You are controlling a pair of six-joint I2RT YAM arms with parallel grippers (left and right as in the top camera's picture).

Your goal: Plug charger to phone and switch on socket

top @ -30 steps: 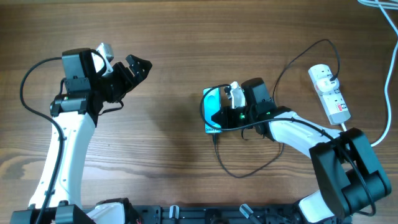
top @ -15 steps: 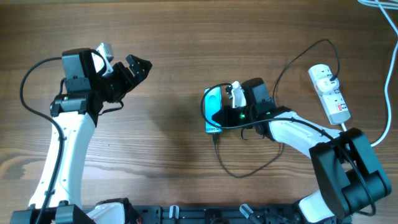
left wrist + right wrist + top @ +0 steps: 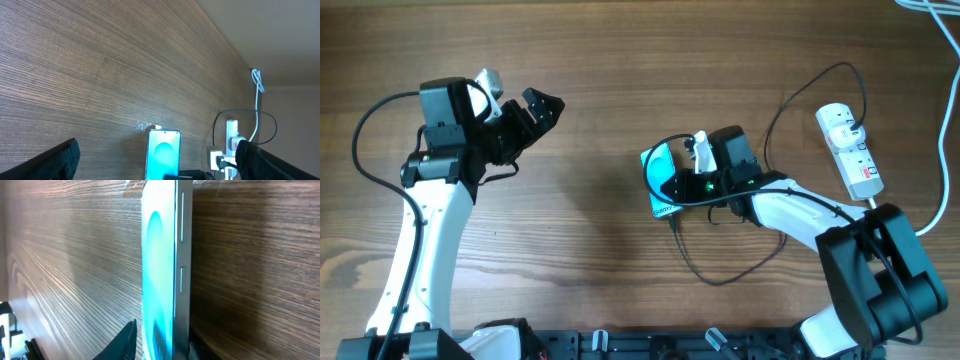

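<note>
At table centre, the small teal-screened smartphone [image 3: 658, 168] has twisted slightly under the right gripper [image 3: 674, 184], jaws astride it, grip uncertain. The thin black charger cable [image 3: 720, 276] seems plugged in, so the white socket strip [image 3: 851, 150] comes next.

Table [image 3: 620, 60]: brown wood, fine grain, smooth with a soft sheen. Phone [image 3: 159, 265]: glossy screen, satin metallic side edge. Socket [image 3: 850, 150]: smooth white plastic. Charger [image 3: 715, 282]: thin matt black cable.

Left end effector [image 3: 542, 107] wide open.
</note>
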